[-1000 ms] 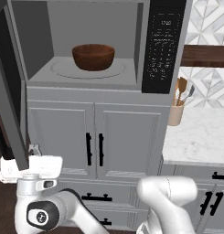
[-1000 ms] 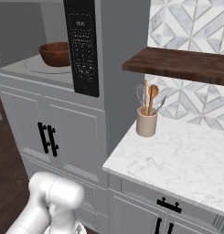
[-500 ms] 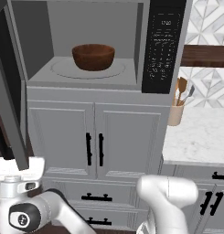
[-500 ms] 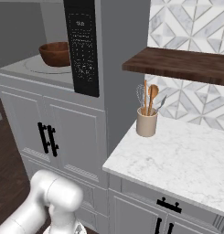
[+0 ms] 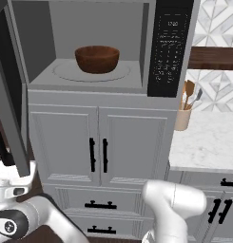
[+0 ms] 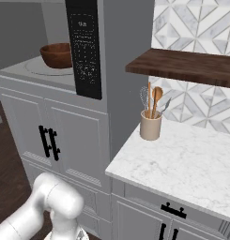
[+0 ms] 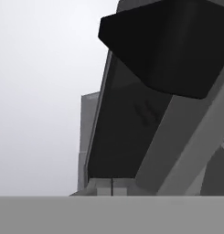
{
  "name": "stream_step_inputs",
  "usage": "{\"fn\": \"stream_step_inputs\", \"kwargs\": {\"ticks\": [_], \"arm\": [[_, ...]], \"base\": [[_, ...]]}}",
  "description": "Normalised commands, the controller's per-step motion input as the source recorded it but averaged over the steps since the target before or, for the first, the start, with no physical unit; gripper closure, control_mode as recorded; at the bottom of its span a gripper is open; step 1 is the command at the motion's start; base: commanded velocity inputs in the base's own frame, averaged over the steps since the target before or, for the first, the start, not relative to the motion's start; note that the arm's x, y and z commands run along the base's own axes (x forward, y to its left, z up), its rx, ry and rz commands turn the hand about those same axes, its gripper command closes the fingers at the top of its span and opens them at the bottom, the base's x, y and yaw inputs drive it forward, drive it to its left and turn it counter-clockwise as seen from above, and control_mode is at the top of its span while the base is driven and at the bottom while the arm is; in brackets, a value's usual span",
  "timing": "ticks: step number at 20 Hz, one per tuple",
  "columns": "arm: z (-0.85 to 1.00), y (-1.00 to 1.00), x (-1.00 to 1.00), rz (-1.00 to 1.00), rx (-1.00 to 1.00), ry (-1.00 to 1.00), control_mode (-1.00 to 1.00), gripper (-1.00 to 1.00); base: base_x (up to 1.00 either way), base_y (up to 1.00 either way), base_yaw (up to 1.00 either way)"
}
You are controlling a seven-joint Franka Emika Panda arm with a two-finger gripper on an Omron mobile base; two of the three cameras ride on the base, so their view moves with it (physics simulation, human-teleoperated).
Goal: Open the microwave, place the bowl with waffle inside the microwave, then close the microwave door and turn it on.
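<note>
The microwave (image 5: 99,23) stands open, its black keypad panel (image 5: 168,47) at the right. The dark brown bowl (image 5: 97,59) rests on the round turntable plate (image 5: 65,72) inside the cavity, and its rim hides the waffle. The right base view also catches the bowl (image 6: 57,55) beside the keypad (image 6: 86,47). The microwave door (image 5: 11,95) hangs swung out at the far left. My white hand (image 5: 11,190) sits low, just behind the door's bottom corner, with its fingers hidden. Close up in the hand view are the door's dark window (image 7: 131,114) and grey frame.
Grey cabinet doors with black handles (image 5: 96,154) stand below the microwave. A beige utensil holder (image 6: 150,124) sits on the marble counter (image 6: 182,159) at the right, under a dark wooden shelf (image 6: 182,65). Drawers (image 5: 101,205) lie low in front of the arm.
My hand has moved left, toward the door's bottom corner. The door's edge reaches as far into the left base view as a second ago. The bowl has stayed put.
</note>
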Motion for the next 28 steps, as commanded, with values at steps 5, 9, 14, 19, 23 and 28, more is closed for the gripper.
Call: {"fn": "stream_step_inputs", "kwargs": {"ticks": [5,9,14,19,23,28], "arm": [[0.49,-0.23,0.00,-0.05,0.28,-0.16,-1.00,1.00],[0.59,-0.40,0.00,-0.05,0.36,-0.19,-1.00,1.00],[0.64,-0.60,0.00,-0.02,0.43,-0.21,-1.00,1.00],[0.57,-0.88,0.00,0.00,0.47,-0.20,-1.00,1.00],[0.45,-1.00,0.00,0.00,0.46,-0.10,-1.00,1.00],[0.03,-1.00,0.23,0.00,0.35,0.00,-1.00,1.00]], "base": [[0.00,0.00,0.00],[0.00,0.00,0.00],[0.00,0.00,0.00],[0.00,0.00,0.00],[0.00,0.00,0.00],[0.00,0.00,0.00]]}}
